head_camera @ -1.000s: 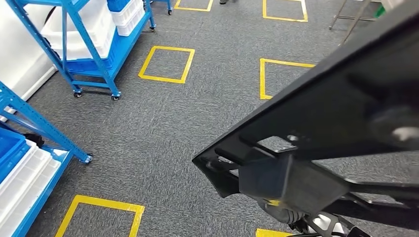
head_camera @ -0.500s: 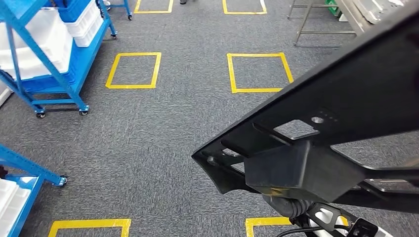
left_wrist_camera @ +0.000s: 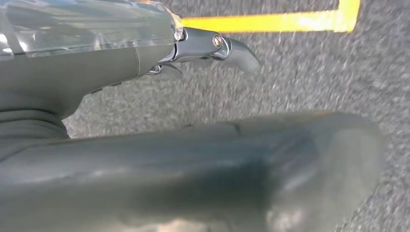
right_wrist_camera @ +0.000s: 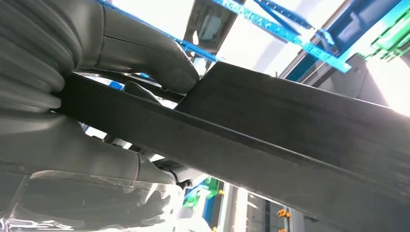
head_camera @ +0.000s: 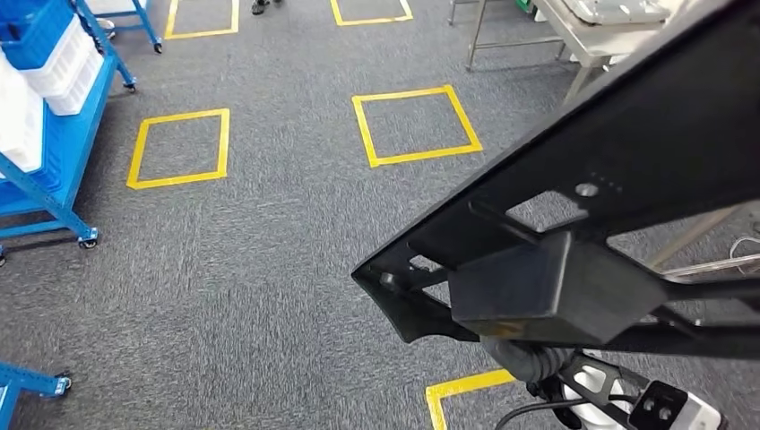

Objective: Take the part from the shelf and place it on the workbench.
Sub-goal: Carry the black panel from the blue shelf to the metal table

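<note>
The black part fills the right of the head frame, gripped by the right hand and carried high, likely to clear the floor on the way to the workbench at upper right. The left hand hangs empty, fingers loose.

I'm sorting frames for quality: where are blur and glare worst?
Left wrist view: the nearby thumb is a soft blur and the carpet is smeared. Right wrist view: bright glare washes out the background behind the part. Head view: the floor is sharp, the close part slightly soft.
</note>
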`<state>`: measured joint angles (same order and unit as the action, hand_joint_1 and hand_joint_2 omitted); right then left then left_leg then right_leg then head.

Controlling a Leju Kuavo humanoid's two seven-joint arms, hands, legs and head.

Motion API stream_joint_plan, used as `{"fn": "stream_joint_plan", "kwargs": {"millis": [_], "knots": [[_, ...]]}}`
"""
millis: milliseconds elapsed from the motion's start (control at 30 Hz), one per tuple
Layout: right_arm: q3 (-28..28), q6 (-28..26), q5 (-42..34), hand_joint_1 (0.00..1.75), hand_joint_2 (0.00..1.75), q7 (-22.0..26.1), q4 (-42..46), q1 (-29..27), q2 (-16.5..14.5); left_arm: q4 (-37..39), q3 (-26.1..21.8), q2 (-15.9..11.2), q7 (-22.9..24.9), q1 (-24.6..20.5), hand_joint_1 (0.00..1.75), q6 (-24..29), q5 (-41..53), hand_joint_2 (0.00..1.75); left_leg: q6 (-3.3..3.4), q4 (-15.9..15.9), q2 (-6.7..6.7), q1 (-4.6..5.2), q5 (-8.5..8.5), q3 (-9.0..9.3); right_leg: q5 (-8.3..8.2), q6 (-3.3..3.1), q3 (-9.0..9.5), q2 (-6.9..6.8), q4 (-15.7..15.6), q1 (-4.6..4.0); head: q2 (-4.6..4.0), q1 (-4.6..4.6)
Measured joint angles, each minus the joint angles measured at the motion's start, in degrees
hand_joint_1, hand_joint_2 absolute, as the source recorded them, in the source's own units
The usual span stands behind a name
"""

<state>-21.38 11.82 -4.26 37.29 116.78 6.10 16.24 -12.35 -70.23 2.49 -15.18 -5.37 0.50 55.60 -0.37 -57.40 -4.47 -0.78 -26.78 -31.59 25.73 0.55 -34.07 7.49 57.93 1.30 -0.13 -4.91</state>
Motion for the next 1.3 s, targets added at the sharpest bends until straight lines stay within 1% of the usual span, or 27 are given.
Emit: {"fn": "stream_joint_plan", "kwargs": {"millis": [33,100,133,167,200,233,267,300,367,433,500,533,567,633,700,733,767,800,833,900,967,1033,1100,1167,1233,1267,1300], "knots": [[0.1,-0.1,0.0,1.75,1.75,0.0,-0.1,0.0,0.0,0.0,0.0,0.0,-0.1,-0.1,0.00,0.0,-0.2,0.00,0.42,0.2,0.67,-0.04,0.15,0.12,0.12,0.35,-0.17,-0.48,0.2,-0.01,0.00,0.01],[0.3,-0.3,0.1,1.75,1.75,0.0,-0.2,0.3,-0.1,0.0,-0.2,0.0,-0.5,-0.3,0.00,0.1,-0.5,0.00,1.20,0.8,2.17,-0.19,0.39,0.37,2.06,0.87,-1.77,-3.63,3.5,-0.19,0.00,0.01],[0.4,-0.5,0.2,1.75,1.75,0.0,-0.2,0.5,-0.1,0.0,-0.3,0.0,-0.6,-0.3,0.00,0.1,-0.6,0.00,1.43,0.8,2.98,-0.11,0.38,0.43,3.84,1.05,-3.42,-5.55,7.0,-0.22,0.00,0.02],[0.4,-0.7,0.4,1.75,1.75,0.0,-0.2,0.6,-0.1,0.0,-0.3,0.0,-0.6,-0.3,0.00,0.2,-0.7,0.00,1.58,0.8,3.80,-0.01,0.30,0.42,5.68,1.24,-5.42,-6.63,11.0,-0.18,0.00,0.02],[0.4,-1.0,0.6,1.75,1.75,0.0,-0.3,0.7,-0.1,0.0,-0.4,-0.1,-0.6,-0.2,0.00,0.2,-0.8,0.00,1.65,0.8,4.63,0.09,0.23,0.43,6.96,1.37,-7.18,-7.05,14.5,-0.08,0.00,0.02],[0.4,-1.4,0.8,1.75,1.75,0.0,-0.4,0.7,-0.1,0.0,-0.5,-0.1,-0.6,-0.2,0.00,0.3,-0.9,0.00,1.66,0.8,5.38,0.17,0.14,0.45,7.22,1.43,-8.07,-7.20,16.3,-0.01,0.00,0.02],[0.4,-1.9,1.2,1.75,1.75,0.0,-0.5,0.7,-0.1,0.0,-0.5,-0.1,-0.6,-0.2,0.00,0.4,-0.9,0.00,1.64,0.8,6.11,0.23,0.04,0.51,6.43,1.40,-7.85,-7.34,15.9,0.01,0.00,0.02],[0.4,-2.3,1.5,1.75,1.75,0.0,-0.6,0.7,-0.1,0.0,-0.5,-0.1,-0.6,-0.2,0.00,0.4,-1.0,0.00,1.58,0.8,6.77,0.28,-0.08,0.63,4.79,1.27,-6.47,-7.55,13.4,-0.01,0.00,0.02],[0.4,-3.1,2.1,1.75,1.75,0.0,-0.6,0.9,-0.1,0.0,-0.6,-0.1,-0.5,-0.4,0.00,0.6,-1.1,0.00,1.28,0.7,7.92,0.55,-0.43,0.96,1.41,0.60,-2.02,-9.54,5.3,-0.48,0.00,0.02],[0.3,-4.1,2.4,1.75,1.75,0.0,-0.6,1.3,-0.1,0.0,-0.7,-0.1,-0.3,-0.4,0.00,0.6,-1.1,0.00,0.76,0.6,8.96,0.91,-0.79,1.19,0.37,-0.16,0.45,-11.32,0.5,-1.09,0.00,0.01],[0.2,-5.1,2.6,1.75,1.75,0.0,-0.6,1.4,-0.1,0.0,-0.8,-0.1,-0.1,-0.5,0.00,0.4,-1.0,0.00,0.24,0.6,10.15,1.10,-1.05,1.40,0.53,-0.66,0.41,-10.70,0.0,-1.24,0.00,0.00],[0.2,-5.7,2.7,1.75,1.75,0.0,-0.4,1.3,-0.1,0.0,-0.8,-0.2,0.0,-0.7,0.00,0.4,-1.0,0.00,-0.05,0.3,10.12,1.02,-1.38,1.48,0.42,-0.90,0.45,-10.09,-0.2,-1.11,0.00,0.01],[0.1,-6.2,2.7,1.75,1.75,0.0,-0.2,1.2,-0.1,0.0,-0.8,-0.2,0.1,-0.8,0.00,0.4,-1.0,0.00,-0.35,-0.5,9.34,0.91,-2.08,1.26,0.31,-1.15,0.55,-9.49,-0.4,-0.95,0.00,0.00],[0.0,-7.3,2.8,1.75,1.75,0.0,0.4,1.1,-0.1,0.0,-0.9,-0.3,0.2,-0.9,0.00,0.3,-1.0,0.00,-0.86,-5.5,6.70,0.63,-5.11,-0.87,0.17,-1.66,0.81,-8.42,-0.8,-0.68,0.00,0.00],[-0.1,-8.2,2.7,1.75,1.75,0.0,0.9,0.8,-0.1,0.0,-1.1,-0.3,0.2,-0.7,0.00,0.3,-1.1,0.00,-1.13,-13.2,5.27,0.56,-8.45,-4.56,0.23,-1.95,0.85,-7.17,-0.7,-0.69,0.00,-0.01],[-0.1,-8.4,2.6,1.75,1.75,0.0,1.0,0.6,-0.1,0.0,-1.2,-0.3,0.2,-0.6,0.00,0.3,-1.3,0.00,-1.23,-15.6,5.09,0.52,-8.95,-5.86,0.25,-1.99,0.89,-6.43,-0.7,-0.69,0.00,-0.01],[-0.1,-8.6,2.5,1.75,1.75,0.0,1.1,0.4,-0.1,0.0,-1.3,-0.3,0.2,-0.6,0.00,0.3,-1.4,0.00,-1.31,-16.0,4.98,0.44,-8.26,-6.27,0.28,-1.95,0.95,-5.63,-0.6,-0.67,0.00,-0.01],[-0.1,-8.6,2.4,1.75,1.75,0.0,1.1,0.3,-0.1,0.0,-1.4,-0.3,0.1,-0.6,0.00,0.2,-1.5,0.00,-1.37,-14.1,4.79,0.30,-6.44,-5.61,0.35,-1.85,1.03,-4.80,-0.5,-0.61,0.00,-0.01],[-0.1,-8.6,2.2,1.75,1.75,0.0,1.1,0.3,-0.1,0.0,-1.5,-0.4,0.0,-0.6,0.00,0.2,-1.6,0.00,-1.40,-10.4,4.15,0.07,-4.00,-4.15,0.48,-1.66,1.11,-4.00,-0.3,-0.53,0.00,-0.01],[-0.1,-8.6,2.1,1.75,1.75,0.0,1.1,0.3,-0.1,0.0,-1.6,-0.4,-0.1,-0.6,0.00,0.1,-1.8,0.00,-1.30,-3.5,1.56,-0.38,-1.03,-1.31,0.77,-1.11,0.90,-2.50,0.3,-0.49,0.00,0.01],[-0.1,-8.5,2.1,1.75,1.75,0.0,1.1,0.2,-0.1,0.0,-1.7,-0.4,-0.2,-0.6,0.00,0.1,-2.0,0.00,-0.86,-1.2,0.22,-0.44,-0.92,-0.41,0.70,-0.39,0.30,-1.23,0.6,-0.41,0.00,0.01],[-0.1,-8.5,2.3,1.75,1.75,0.0,1.1,0.1,-0.1,0.0,-1.7,-0.3,-0.1,-0.8,0.00,0.0,-2.1,0.00,-0.02,-0.9,1.33,-0.44,-0.69,-0.26,0.46,0.40,-0.08,-0.34,0.5,-0.21,0.00,0.00],[0.0,-8.6,2.7,1.75,1.75,0.0,1.1,0.2,-0.1,0.0,-1.7,-0.2,-0.1,-1.1,0.00,-0.1,-2.1,0.00,0.88,-0.3,2.59,-0.58,-0.35,0.04,1.52,0.93,-0.95,-2.31,2.3,-0.31,0.00,0.01],[0.0,-8.6,2.9,1.75,1.75,0.0,1.1,0.4,-0.2,0.0,-1.8,-0.2,0.1,-1.0,0.00,-0.1,-2.1,0.00,1.43,0.0,3.96,-0.39,-0.31,0.22,4.69,1.27,-4.06,-5.71,8.6,-0.39,0.00,0.02],[0.0,-8.5,3.1,1.75,1.75,0.0,0.9,0.4,-0.3,0.0,-1.8,-0.2,0.3,-0.8,0.00,-0.1,-2.1,0.00,1.67,-0.1,5.45,-0.09,-0.45,0.22,7.24,1.56,-7.71,-7.01,15.7,-0.22,0.00,0.02],[0.0,-8.5,3.3,1.75,1.75,0.0,0.8,0.3,-0.3,0.0,-1.8,-0.2,0.4,-0.7,0.00,-0.1,-2.1,0.00,1.70,-0.1,6.16,0.01,-0.53,0.27,7.10,1.60,-8.37,-7.18,16.8,-0.15,0.00,0.02],[-0.1,-8.5,3.6,1.75,1.75,0.0,0.7,0.2,-0.3,0.0,-1.8,-0.1,0.4,-0.7,0.00,-0.1,-2.1,0.00,1.68,-0.1,6.80,0.09,-0.64,0.37,5.90,1.57,-7.83,-7.36,15.7,-0.10,0.00,0.02]]}}
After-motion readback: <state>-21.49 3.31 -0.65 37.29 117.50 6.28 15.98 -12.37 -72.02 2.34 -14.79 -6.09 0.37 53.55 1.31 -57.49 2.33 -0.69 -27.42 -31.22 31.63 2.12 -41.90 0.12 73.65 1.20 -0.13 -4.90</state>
